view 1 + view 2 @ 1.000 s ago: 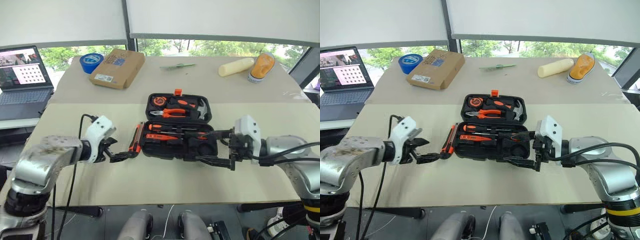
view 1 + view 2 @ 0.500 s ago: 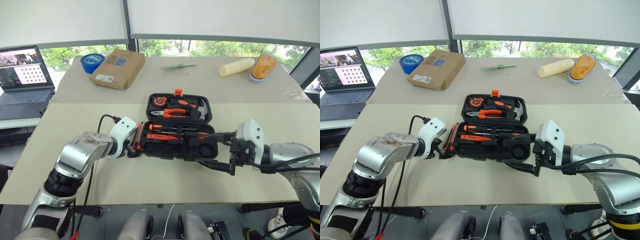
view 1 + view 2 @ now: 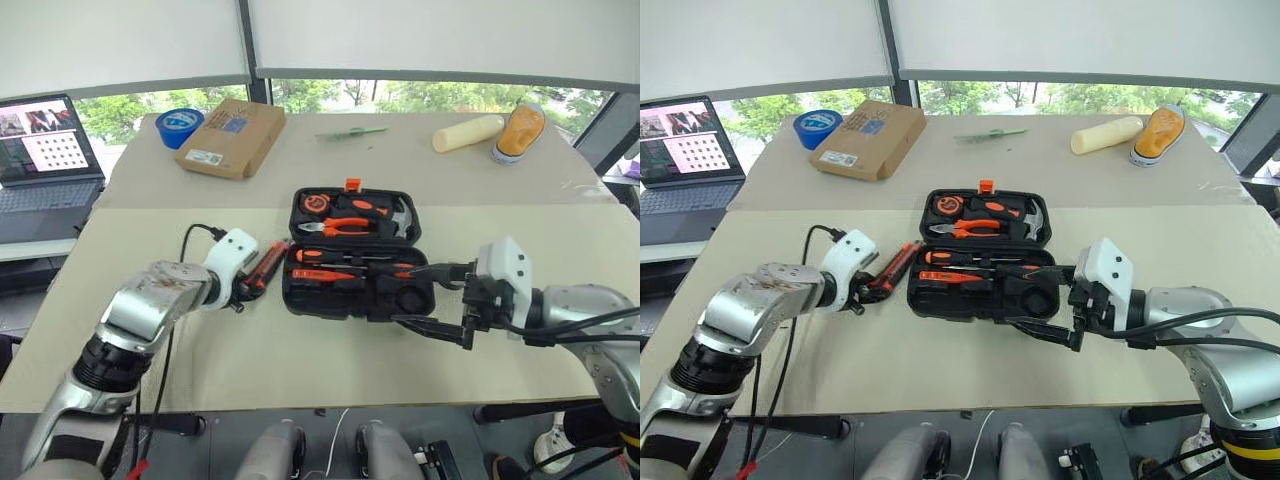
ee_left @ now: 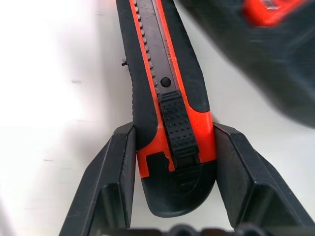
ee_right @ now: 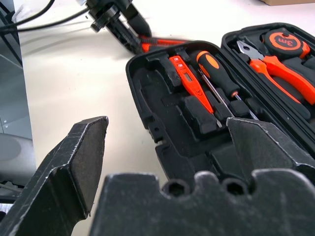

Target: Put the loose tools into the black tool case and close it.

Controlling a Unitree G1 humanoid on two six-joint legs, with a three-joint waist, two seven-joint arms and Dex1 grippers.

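The black tool case (image 3: 350, 309) lies open at the table's middle, with two screwdrivers (image 3: 330, 257) and the slim orange tester screwdriver (image 5: 189, 81) seated in its near half. The orange-black utility knife (image 3: 268, 262) lies slanted on the table just left of the case. My left gripper (image 3: 246, 286) is shut on the knife's rear end; in the left wrist view both fingers (image 4: 115, 177) press against its sides. By the case's front right corner my right gripper (image 3: 405, 295) hovers open, holding nothing.
Pliers (image 3: 350, 225), a hammer and a tape measure sit in the case's far half. At the back stand a blue tape roll (image 3: 182, 124), a cardboard box (image 3: 232, 135), a green stick (image 3: 350, 132), a cream cylinder (image 3: 468, 132) and an orange shoe (image 3: 520, 132). A laptop (image 3: 45, 160) sits far left.
My left gripper reached forward to the utility knife and closed on its rear end. The knife now lies slanted instead of along the case's edge. The right gripper stayed put.
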